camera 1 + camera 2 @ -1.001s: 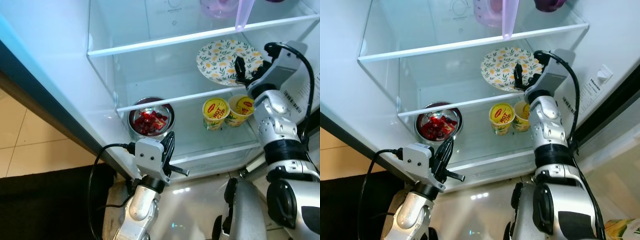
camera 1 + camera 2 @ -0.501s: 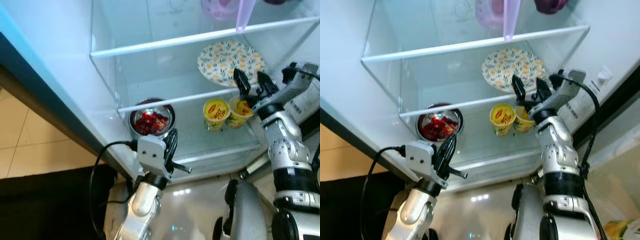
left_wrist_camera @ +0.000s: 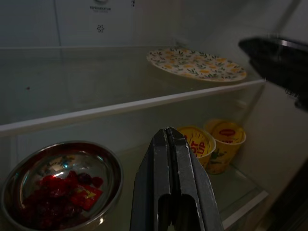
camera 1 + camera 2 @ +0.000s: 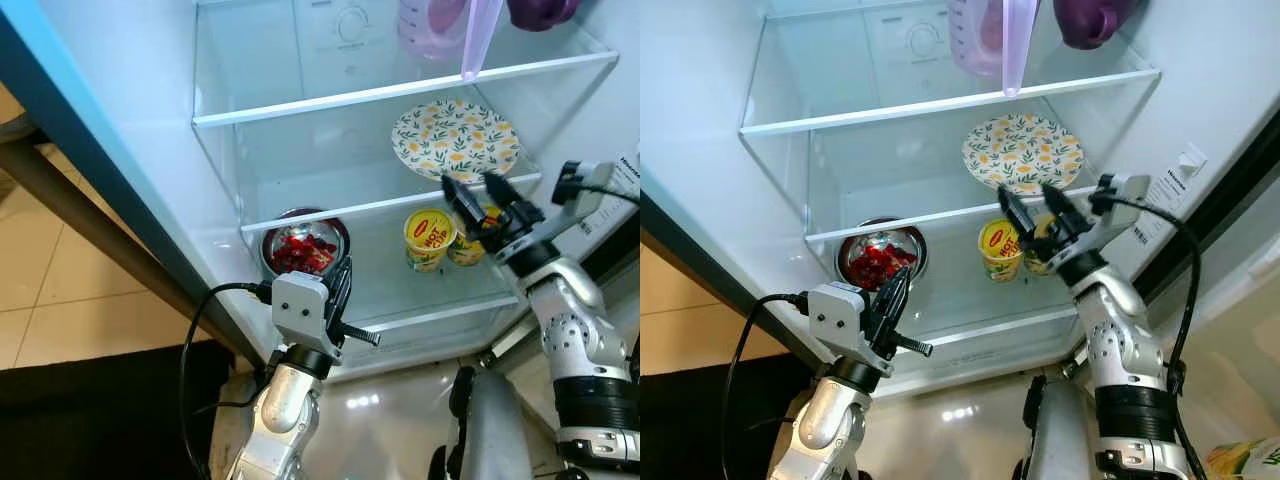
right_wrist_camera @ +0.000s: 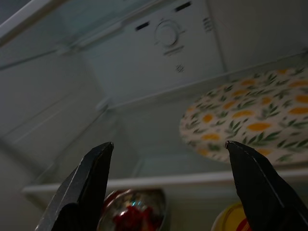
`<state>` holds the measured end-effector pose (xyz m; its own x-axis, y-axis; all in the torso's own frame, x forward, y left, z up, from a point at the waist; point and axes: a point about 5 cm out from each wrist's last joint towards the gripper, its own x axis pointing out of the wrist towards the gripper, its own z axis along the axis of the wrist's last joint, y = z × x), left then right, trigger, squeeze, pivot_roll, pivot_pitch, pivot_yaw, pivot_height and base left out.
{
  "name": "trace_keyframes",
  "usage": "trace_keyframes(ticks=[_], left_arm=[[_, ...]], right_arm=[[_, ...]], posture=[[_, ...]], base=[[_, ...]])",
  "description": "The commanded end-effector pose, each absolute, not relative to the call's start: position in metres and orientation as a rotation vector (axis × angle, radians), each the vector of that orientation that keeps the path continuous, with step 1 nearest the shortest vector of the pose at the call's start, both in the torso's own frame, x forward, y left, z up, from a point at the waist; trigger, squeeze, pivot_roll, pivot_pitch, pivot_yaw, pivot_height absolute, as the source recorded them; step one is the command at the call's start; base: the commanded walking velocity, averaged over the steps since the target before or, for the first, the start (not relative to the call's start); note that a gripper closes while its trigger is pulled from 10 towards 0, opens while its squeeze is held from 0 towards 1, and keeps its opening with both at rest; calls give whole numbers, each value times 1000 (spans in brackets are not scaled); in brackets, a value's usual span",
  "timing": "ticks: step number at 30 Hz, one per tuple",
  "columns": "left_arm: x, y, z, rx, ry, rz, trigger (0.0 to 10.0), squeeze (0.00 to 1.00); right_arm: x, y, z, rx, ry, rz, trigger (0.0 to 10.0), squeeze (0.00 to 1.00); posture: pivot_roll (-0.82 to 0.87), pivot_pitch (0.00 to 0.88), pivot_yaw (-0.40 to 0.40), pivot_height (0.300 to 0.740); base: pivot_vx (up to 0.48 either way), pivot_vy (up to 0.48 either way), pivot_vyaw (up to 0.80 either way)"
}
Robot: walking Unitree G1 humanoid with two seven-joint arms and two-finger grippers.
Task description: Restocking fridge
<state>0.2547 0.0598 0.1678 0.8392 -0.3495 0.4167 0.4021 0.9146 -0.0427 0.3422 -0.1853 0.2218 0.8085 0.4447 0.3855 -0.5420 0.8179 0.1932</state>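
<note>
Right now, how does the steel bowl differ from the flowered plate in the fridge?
The steel bowl is deep, shiny metal and holds red food; the flowered plate is flat, patterned with yellow and green, and bare. The bowl stands on the lower shelf at the left, next to the left gripper, while the plate lies one shelf higher at the right. Both are round.

Plenty of room on the middle shelf (image 4: 330, 170) to my left; the plate (image 4: 455, 138) takes up its right end. Lower shelf (image 4: 400, 290) is tighter: bowl (image 4: 303, 247) on the left, two cups (image 4: 430, 238) on the right, with a bare gap between them. My right gripper (image 4: 478, 190), fingers spread, hangs just in front of the cups. The left gripper (image 3: 172, 159), fingers pressed together, sits before the bowl.
</note>
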Motion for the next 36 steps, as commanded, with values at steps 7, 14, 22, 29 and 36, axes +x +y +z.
trace_keyframes(ticks=[7,14,22,29,36], left_arm=[[254,59,161,-139,-400,-406,10000,0],[256,65,160,-125,-401,-399,10000,0],[251,67,151,-116,-379,-397,10000,0],[243,68,141,-111,-351,-407,10000,0],[239,70,134,-99,-331,-418,10000,0]], right_arm=[[323,-177,199,299,-258,708,10000,0],[318,-173,176,302,-155,706,10000,0],[310,-168,143,336,-42,733,10000,0],[307,-166,126,354,13,744,10000,0],[308,-167,117,359,42,736,10000,0]], posture=[[16,204,57,391],[-3,191,48,391],[-10,178,45,391],[-9,165,43,415],[-13,156,49,445]], base=[[0,0,0],[0,0,0],[0,0,0],[0,0,0],[0,0,0]])
